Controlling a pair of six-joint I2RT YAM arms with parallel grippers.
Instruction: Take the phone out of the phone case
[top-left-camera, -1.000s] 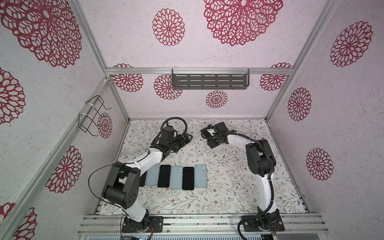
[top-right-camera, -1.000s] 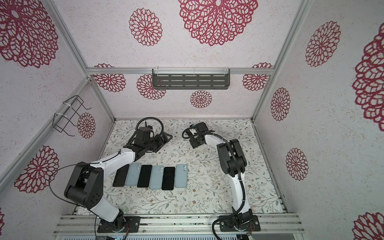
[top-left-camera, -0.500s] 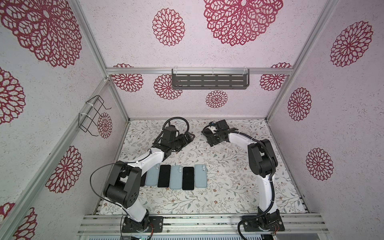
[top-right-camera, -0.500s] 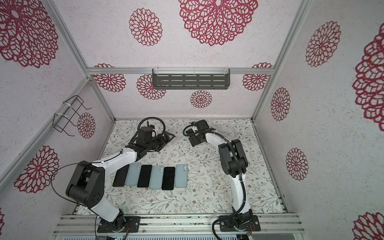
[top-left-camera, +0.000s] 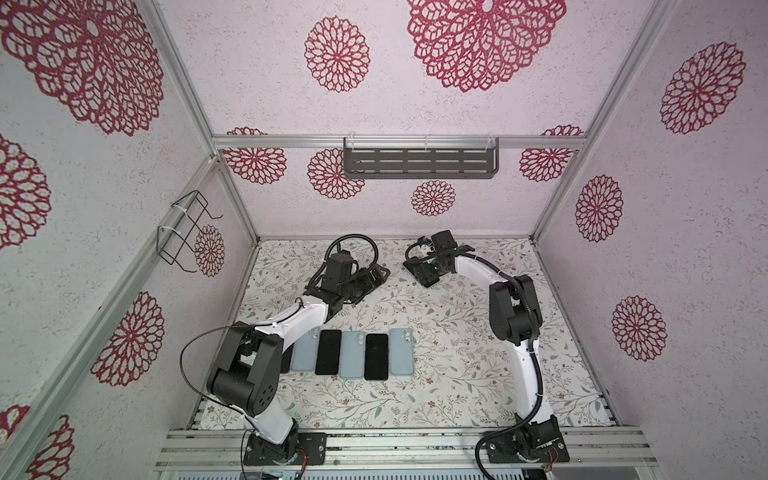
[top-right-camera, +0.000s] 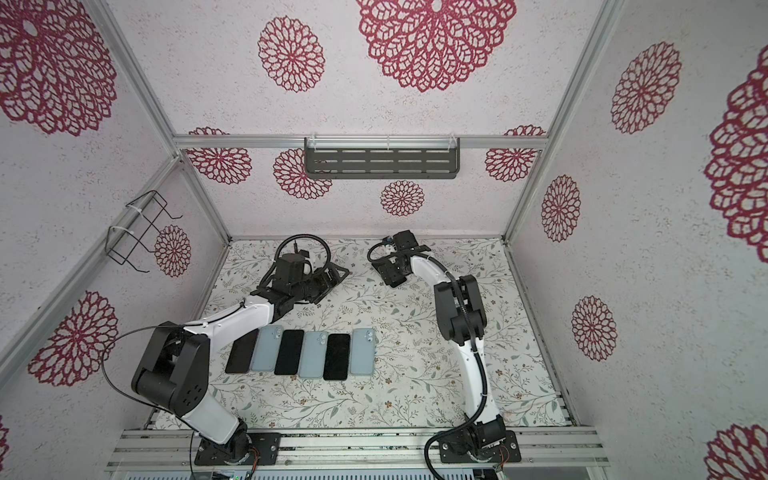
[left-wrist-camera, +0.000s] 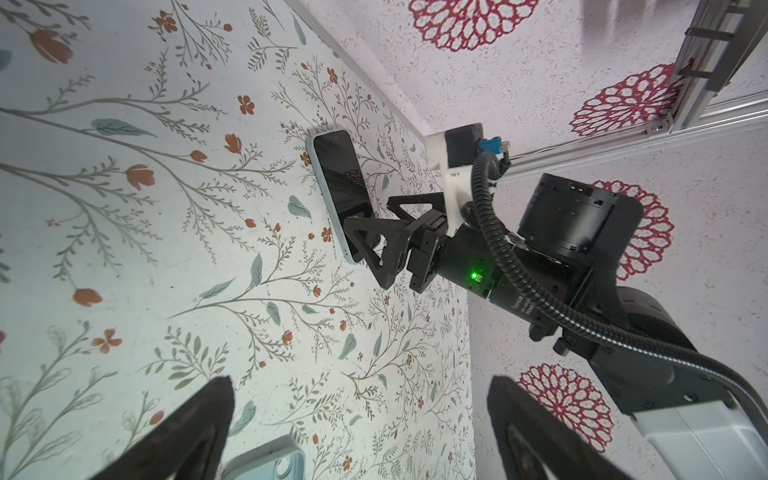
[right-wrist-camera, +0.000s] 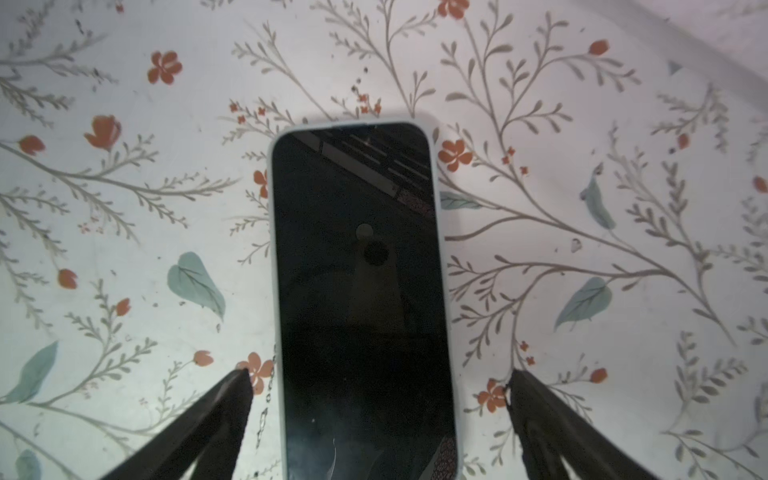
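A phone (right-wrist-camera: 361, 291) lies screen up on the floral mat near the back wall, with the pale blue rim of its phone case (right-wrist-camera: 272, 249) around the black glass. My right gripper (right-wrist-camera: 379, 374) hangs open just above it, one finger on either side of its near end and neither touching it. The left wrist view shows the same phone (left-wrist-camera: 338, 187) under the right gripper (left-wrist-camera: 370, 212). My left gripper (left-wrist-camera: 359, 382) is open and holds nothing. It sits left of the right gripper (top-left-camera: 422, 274) in both top views. The phone is hidden in both top views.
A pale blue piece with a round camera ring (left-wrist-camera: 270, 461) lies on the mat beside one left finger. A row of several dark phones and pale blue cases (top-left-camera: 353, 353) lies mid-table, also seen as a row (top-right-camera: 311, 353). The back wall is close behind both grippers.
The right gripper's jaws have spread a little wider over the phone. The left gripper has shifted slightly to the right, toward the right gripper.
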